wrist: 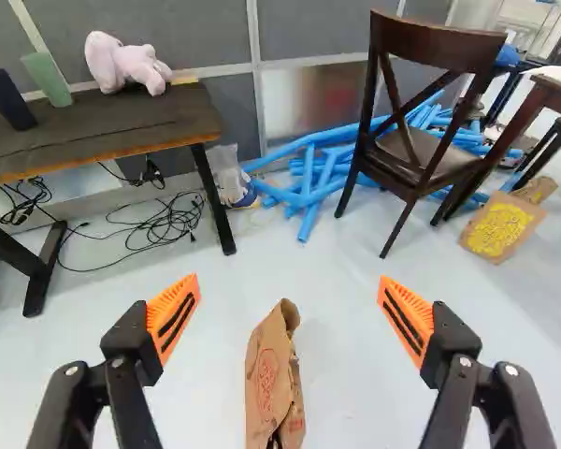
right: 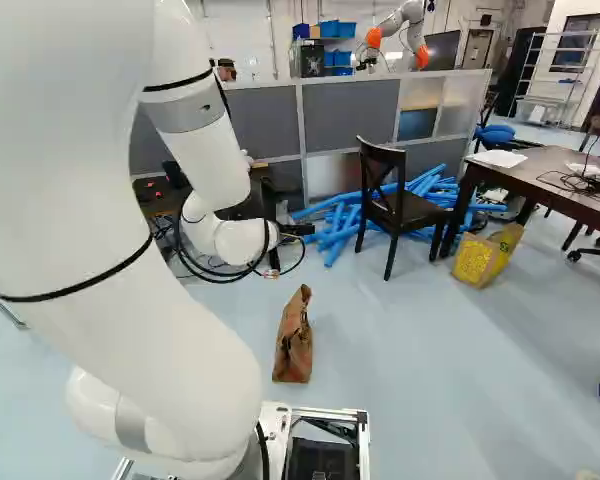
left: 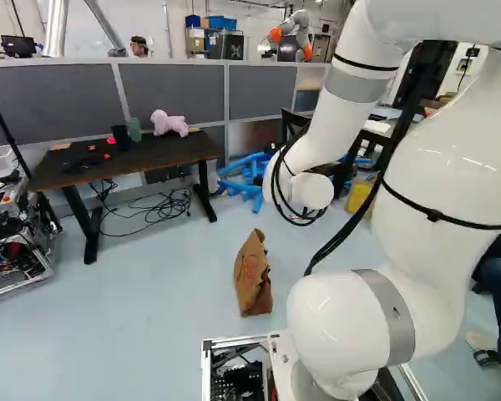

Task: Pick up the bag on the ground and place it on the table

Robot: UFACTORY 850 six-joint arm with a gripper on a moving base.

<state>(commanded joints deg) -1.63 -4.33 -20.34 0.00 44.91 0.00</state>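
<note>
The gripper (right: pixel 296 231) stood wide open, holding nothing — the brown paper bag (left: pixel 253 280) rested upright on the floor (left: pixel 150 309), well apart from the dark worktop (left: pixel 75 167).

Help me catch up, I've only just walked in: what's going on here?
A white robot arm is meant to pick up the brown paper bag standing on the floor and put it on a table. Its hand is open and holds nothing, facing the bag, so the pickup has yet to happen.

red print (wrist: pixel 267 382) on brown bag (wrist: pixel 279 374), no legible wording
</note>
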